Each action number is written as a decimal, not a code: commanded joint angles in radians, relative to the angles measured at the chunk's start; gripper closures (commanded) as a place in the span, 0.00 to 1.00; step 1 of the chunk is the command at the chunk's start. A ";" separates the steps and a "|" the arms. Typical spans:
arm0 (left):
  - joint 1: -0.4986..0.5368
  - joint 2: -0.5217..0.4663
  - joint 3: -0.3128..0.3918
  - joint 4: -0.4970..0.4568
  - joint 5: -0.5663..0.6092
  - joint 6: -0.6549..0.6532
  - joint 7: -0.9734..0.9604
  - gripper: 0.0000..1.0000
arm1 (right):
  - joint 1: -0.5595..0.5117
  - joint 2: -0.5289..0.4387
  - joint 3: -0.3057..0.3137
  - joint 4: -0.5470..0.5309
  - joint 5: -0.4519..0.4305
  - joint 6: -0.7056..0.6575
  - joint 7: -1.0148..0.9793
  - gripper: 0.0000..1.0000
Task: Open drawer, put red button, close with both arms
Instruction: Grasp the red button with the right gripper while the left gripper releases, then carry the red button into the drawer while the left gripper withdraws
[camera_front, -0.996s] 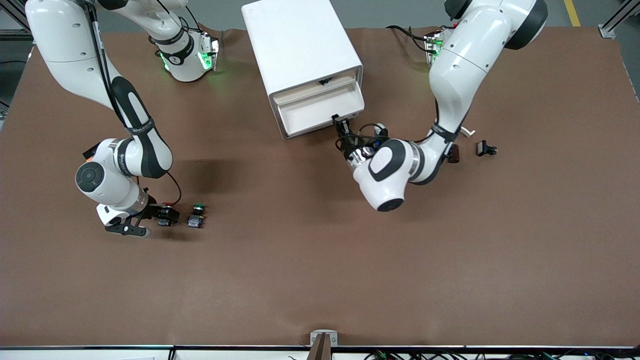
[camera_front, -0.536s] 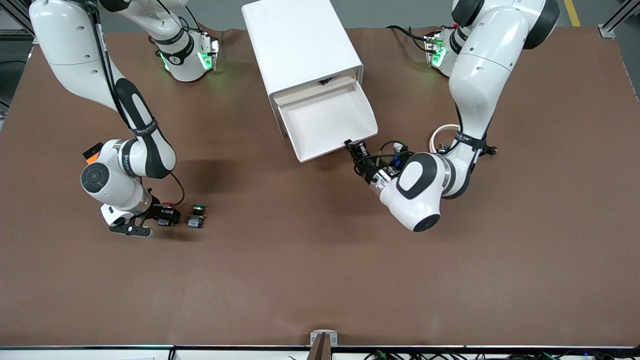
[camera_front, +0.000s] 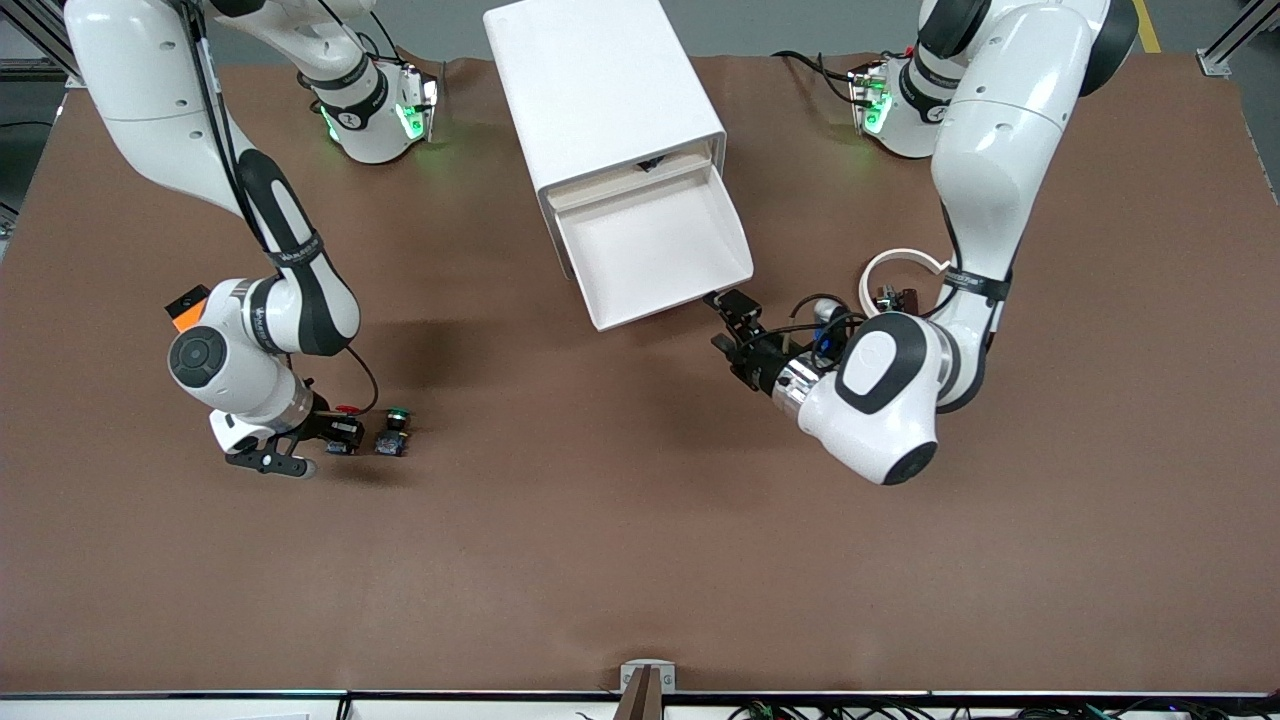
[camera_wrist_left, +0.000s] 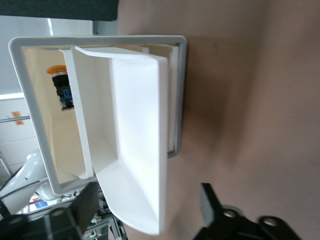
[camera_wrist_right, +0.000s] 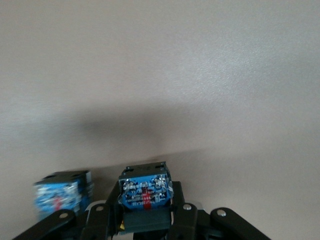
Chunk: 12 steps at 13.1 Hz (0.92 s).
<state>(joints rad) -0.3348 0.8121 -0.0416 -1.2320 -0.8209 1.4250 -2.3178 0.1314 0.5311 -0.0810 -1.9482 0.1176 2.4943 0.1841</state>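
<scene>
The drawer (camera_front: 668, 302) stands pulled out of the white cabinet (camera_front: 600, 80), its pale tray empty; it also shows in the left wrist view (camera_wrist_left: 162, 125). My left gripper (camera_front: 735, 325) is open and empty, just off the drawer's front corner, apart from it. In the left wrist view my left gripper (camera_wrist_left: 150, 215) has its fingers wide apart. My right gripper (camera_front: 335, 437) is low at the table toward the right arm's end, shut on the red button (camera_front: 347, 409). In the right wrist view my right gripper (camera_wrist_right: 145, 217) clamps the red button's (camera_wrist_right: 145, 192) black body, blue base showing.
The green-capped switch (camera_front: 395, 428) sits right beside the held one, also in the right wrist view (camera_wrist_right: 62, 195). An orange-capped switch (camera_wrist_left: 61, 90) lies inside the cabinet opening. A white ring (camera_front: 893, 268) and a small dark part (camera_front: 905, 298) lie by the left arm. An orange item (camera_front: 186, 312) lies by the right arm.
My left gripper pulled the drawer out toward the front camera, then let go of its handle and backed off. My right gripper shifted slightly toward the green switch.
</scene>
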 joint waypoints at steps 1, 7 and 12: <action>0.000 -0.051 0.046 0.008 0.079 -0.024 0.121 0.00 | 0.056 -0.092 -0.005 0.087 0.014 -0.237 0.153 1.00; 0.000 -0.241 0.046 0.006 0.486 -0.027 0.472 0.00 | 0.344 -0.192 0.000 0.216 0.016 -0.485 0.787 1.00; 0.016 -0.356 0.037 -0.015 0.675 -0.027 0.740 0.00 | 0.597 -0.198 -0.002 0.284 0.014 -0.485 1.200 1.00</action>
<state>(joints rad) -0.3091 0.4948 0.0015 -1.2080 -0.2141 1.3953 -1.6745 0.6690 0.3374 -0.0662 -1.6884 0.1235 2.0246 1.2815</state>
